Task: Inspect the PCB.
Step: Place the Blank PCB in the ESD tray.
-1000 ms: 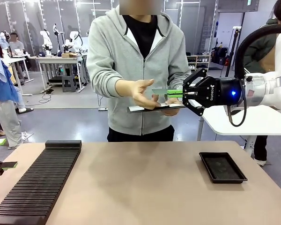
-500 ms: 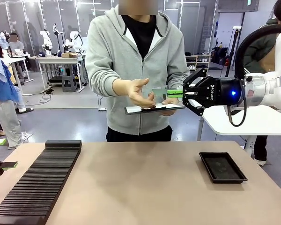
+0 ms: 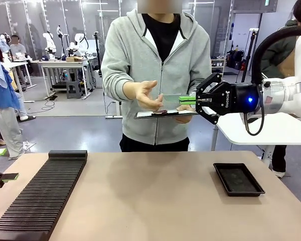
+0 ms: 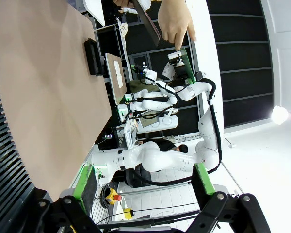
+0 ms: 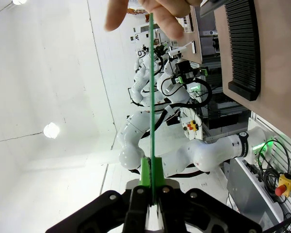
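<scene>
Two arms work at this table.

Front view: the right gripper [image 3: 184,100] is clamped on one end of the PCB [image 3: 170,97]. It holds the board level in the air above the person's tablet [image 3: 160,114]. The person's hand [image 3: 146,95] is open just beside the board's other end. A black tray [image 3: 239,179] sits on the table's right side; its contents cannot be told. A slotted black rack [image 3: 40,196] lies at the left.

Left wrist view: the left gripper [image 4: 141,194] has its jaws wide apart.

Right wrist view: the PCB is edge-on, a thin green line pinched between the pads [image 5: 144,172]. The person's fingers [image 5: 160,14] touch its far end.
</scene>
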Robot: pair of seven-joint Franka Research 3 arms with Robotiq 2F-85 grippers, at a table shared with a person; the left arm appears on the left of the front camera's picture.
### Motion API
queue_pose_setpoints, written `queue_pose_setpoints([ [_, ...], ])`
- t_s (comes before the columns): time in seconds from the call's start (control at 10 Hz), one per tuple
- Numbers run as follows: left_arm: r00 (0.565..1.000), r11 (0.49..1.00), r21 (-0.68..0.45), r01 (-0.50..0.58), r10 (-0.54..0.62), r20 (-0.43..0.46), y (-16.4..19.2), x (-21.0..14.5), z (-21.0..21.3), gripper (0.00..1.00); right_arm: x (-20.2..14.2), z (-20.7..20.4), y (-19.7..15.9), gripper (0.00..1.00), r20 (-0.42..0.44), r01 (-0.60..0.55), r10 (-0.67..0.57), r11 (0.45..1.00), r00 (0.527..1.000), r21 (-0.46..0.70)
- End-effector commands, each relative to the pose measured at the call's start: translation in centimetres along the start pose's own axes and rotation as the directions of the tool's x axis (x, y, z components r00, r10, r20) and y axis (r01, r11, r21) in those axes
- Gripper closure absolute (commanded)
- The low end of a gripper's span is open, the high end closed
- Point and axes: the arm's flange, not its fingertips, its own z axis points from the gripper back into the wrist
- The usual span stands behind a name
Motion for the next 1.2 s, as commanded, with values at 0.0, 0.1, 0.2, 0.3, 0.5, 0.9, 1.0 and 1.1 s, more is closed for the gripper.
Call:
queue_pose_setpoints([
  [0.0, 1.0, 1.0, 0.001, 0.0, 0.0, 0.0, 0.0, 0.0, 0.1, 0.0, 0.6, 2.0, -0.3, 0.97, 0.02, -0.048, 0.049, 0.997, 0.999, -0.064],
  [0.1, 1.0, 1.0, 0.001, 0.0, 0.0, 0.0, 0.0, 0.0, 0.1, 0.0, 1.1, 4.1, -1.1, 0.97, 0.03, -0.067, 0.071, 0.992, 0.997, -0.108],
  [0.2, 1.0, 1.0, 0.001, 0.0, 0.0, 0.0, 0.0, 0.0, 0.1, 0.0, 1.9, 6.4, -2.2, 0.97, 0.036, -0.079, 0.085, 0.986, 0.996, -0.144],
  [0.3, 1.0, 1.0, 0.001, 0.0, 0.0, 0.0, 0.0, 0.0, 0.1, 0.0, 3.1, 8.5, -3.7, 0.97, 0.035, -0.092, 0.099, 0.981, 0.994, -0.171],
  [0.5, 1.0, 1.0, 0.001, 0.0, 0.0, 0.0, 0.0, 0.0, 0.1, 0.0, 4.6, 12.7, -6.2, 0.97, 0.085, -0.138, 0.163, 0.961, 0.983, -0.241],
  [0.9, 1.0, 1.0, 0.001, 0.0, 0.0, 0.0, 0.0, 0.0, 0.1, 0.0, 6.0, 17.7, -10.1, 0.97, 0.162, -0.132, 0.208, 0.913, 0.965, -0.385],
  [1.0, 1.0, 1.0, 0.001, 0.0, 0.0, 0.0, 0.0, 0.0, 0.1, 0.0, 6.1, 18.2, -10.5, 0.97, 0.159, -0.116, 0.193, 0.91, 0.968, -0.399],
  [1.1, 1.0, 1.0, 0.001, 0.0, 0.0, 0.0, 0.0, 0.0, 0.1, 0.0, 6.2, 18.8, -10.6, 0.97, 0.169, -0.089, 0.167, 0.914, 0.971, -0.396],
])
